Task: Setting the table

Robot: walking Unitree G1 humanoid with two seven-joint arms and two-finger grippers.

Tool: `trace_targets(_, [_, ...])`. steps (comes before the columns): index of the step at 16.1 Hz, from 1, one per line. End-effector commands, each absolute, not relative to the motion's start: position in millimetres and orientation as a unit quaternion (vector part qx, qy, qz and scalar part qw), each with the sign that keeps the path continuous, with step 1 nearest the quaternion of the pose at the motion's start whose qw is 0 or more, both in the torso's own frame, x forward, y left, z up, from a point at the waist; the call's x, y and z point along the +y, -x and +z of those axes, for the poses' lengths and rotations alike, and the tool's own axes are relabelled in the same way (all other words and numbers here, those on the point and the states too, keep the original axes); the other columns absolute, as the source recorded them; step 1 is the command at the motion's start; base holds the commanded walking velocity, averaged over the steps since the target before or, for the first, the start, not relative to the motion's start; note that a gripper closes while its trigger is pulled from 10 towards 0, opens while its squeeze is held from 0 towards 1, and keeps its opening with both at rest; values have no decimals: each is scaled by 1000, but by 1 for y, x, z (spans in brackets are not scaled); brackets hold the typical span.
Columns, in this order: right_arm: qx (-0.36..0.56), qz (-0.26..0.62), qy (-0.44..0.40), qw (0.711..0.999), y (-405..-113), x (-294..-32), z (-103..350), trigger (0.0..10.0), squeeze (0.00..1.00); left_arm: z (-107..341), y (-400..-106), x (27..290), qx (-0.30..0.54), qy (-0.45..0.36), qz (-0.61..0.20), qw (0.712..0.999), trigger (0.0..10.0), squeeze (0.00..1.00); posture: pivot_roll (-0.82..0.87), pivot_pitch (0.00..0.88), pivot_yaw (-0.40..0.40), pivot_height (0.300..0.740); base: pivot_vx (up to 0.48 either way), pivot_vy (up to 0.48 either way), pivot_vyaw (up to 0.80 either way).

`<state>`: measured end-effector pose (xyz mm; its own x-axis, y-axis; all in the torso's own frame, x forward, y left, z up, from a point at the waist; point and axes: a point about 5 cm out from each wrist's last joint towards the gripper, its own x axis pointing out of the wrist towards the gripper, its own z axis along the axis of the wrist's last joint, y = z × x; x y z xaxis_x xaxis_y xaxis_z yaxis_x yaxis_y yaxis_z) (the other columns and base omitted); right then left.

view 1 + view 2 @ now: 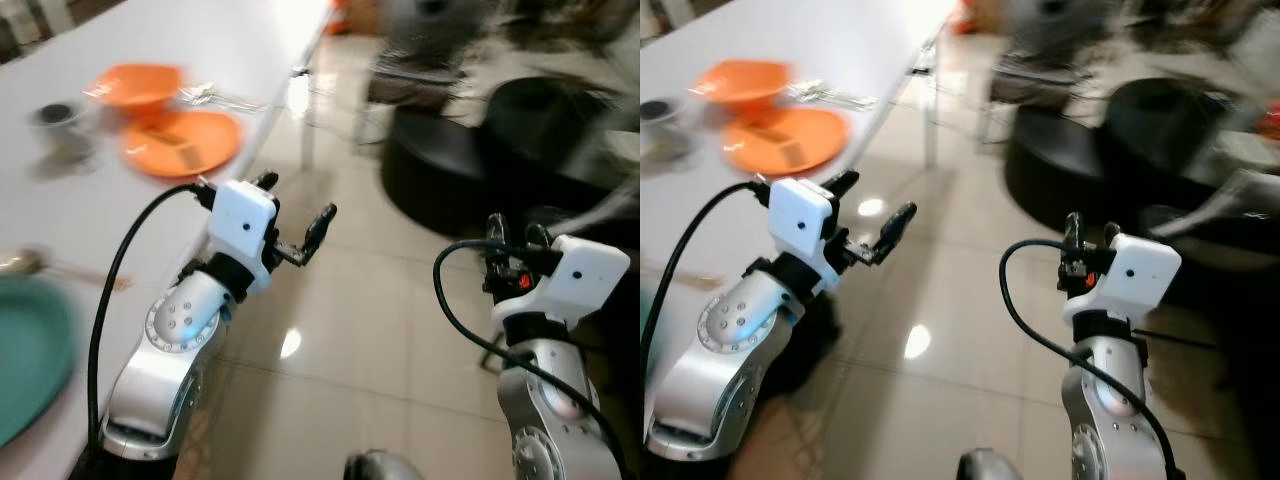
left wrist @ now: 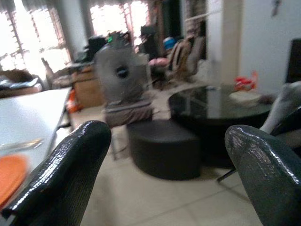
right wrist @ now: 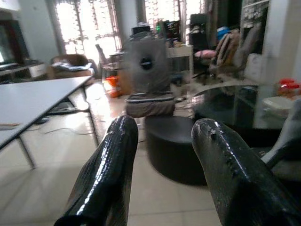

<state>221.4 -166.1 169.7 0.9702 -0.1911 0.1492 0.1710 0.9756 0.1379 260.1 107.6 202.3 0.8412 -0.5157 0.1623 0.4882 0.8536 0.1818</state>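
Observation:
A white table (image 1: 150, 30) runs along my left. On it lie an orange bowl (image 1: 135, 85), an orange plate (image 1: 180, 142), forks (image 1: 215, 97), a small metal cup (image 1: 60, 125), a spoon (image 1: 30, 265) and a teal plate (image 1: 30, 355) at the near edge. My left gripper (image 1: 293, 207) is open and empty, just off the table's edge over the floor, level with the orange plate. My right gripper (image 1: 517, 235) is raised over the tiles to the right; its fingers (image 3: 108, 169) stand apart with nothing between them. Both eye views are blurred.
A black round pouf (image 1: 440, 165) and a dark glass coffee table (image 2: 211, 101) stand ahead on the right. A grey chair stands behind the pouf. Shiny beige floor tiles (image 1: 350, 330) lie between table and pouf. A table leg (image 1: 305, 130) stands ahead.

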Motion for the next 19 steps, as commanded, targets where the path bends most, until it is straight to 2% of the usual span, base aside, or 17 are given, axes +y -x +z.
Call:
trace_targets(1, [-79, -97, -63, 990, -223, -168, 170, 10000, 0, 204, -260, 104, -106, -62, -273, 954, 10000, 0, 23, 69, -32, 740, 431, 0, -800])
trace_targets(6, [-79, -96, -62, 990, -223, -168, 171, 10000, 0, 205, -261, 103, -109, -62, -274, 953, 10000, 0, 23, 69, -31, 740, 434, 0, -800])
trace_targets(12, [-52, -53, 25, 997, -241, -175, 160, 10000, 0, 194, -274, 109, -79, -78, -224, 968, 10000, 0, 18, 66, -27, 740, 434, 0, 0])
trace_targets(19, [-8, -31, 46, 998, -245, -179, 142, 10000, 0, 176, -287, 123, -48, -90, -172, 980, 10000, 0, 11, 53, -18, 740, 427, 0, 0])
